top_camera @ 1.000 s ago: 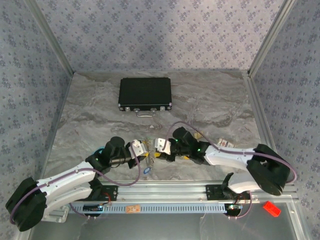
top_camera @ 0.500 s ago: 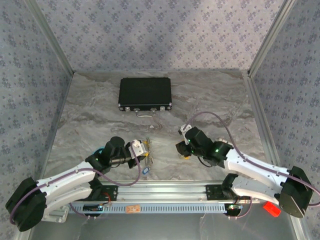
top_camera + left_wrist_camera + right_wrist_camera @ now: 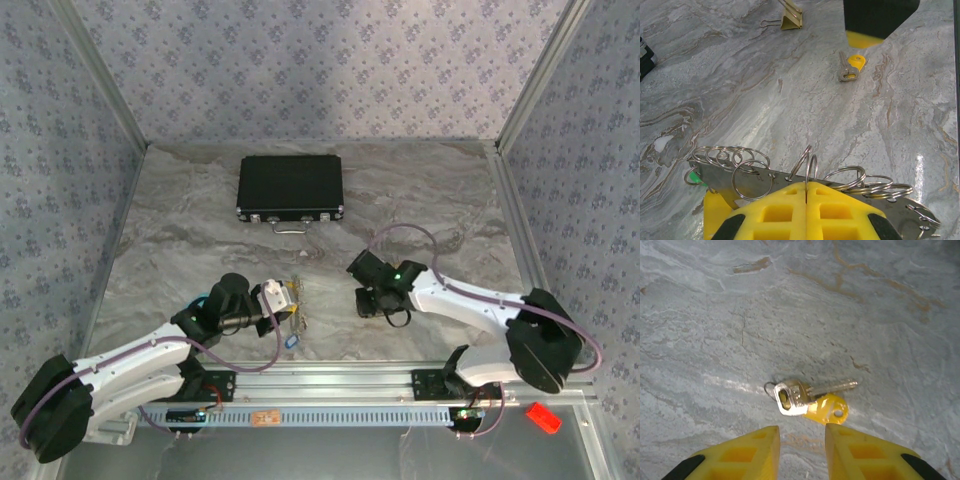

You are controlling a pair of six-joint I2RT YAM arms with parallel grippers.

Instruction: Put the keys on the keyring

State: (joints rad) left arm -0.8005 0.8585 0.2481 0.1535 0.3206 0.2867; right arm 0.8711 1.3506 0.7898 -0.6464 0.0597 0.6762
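Note:
My left gripper [image 3: 806,186] is shut on one thin ring of the keyring [image 3: 720,175], a silvery metal strip carrying several split rings, held just above the marble table [image 3: 420,200]. In the top view that gripper [image 3: 284,300] is left of centre, with a small blue tag [image 3: 292,341] hanging below it. One of the keys [image 3: 792,397], with a silvery head and a yellow tag [image 3: 829,408], lies flat on the table just ahead of my right gripper [image 3: 801,437]. That gripper is open, with nothing between its fingers. The same key [image 3: 846,71] lies beyond the keyring in the left wrist view.
A black case [image 3: 291,188] lies shut at the back of the table. A brass binder clip [image 3: 790,20] rests past the key. A small red object [image 3: 541,417] sits off the table at the near right. The right gripper [image 3: 372,300] hovers a hand's width right of the left one.
My right gripper has pulled away to the right from the left gripper and keyring, then turned down over the key on the table. The left arm has not moved.

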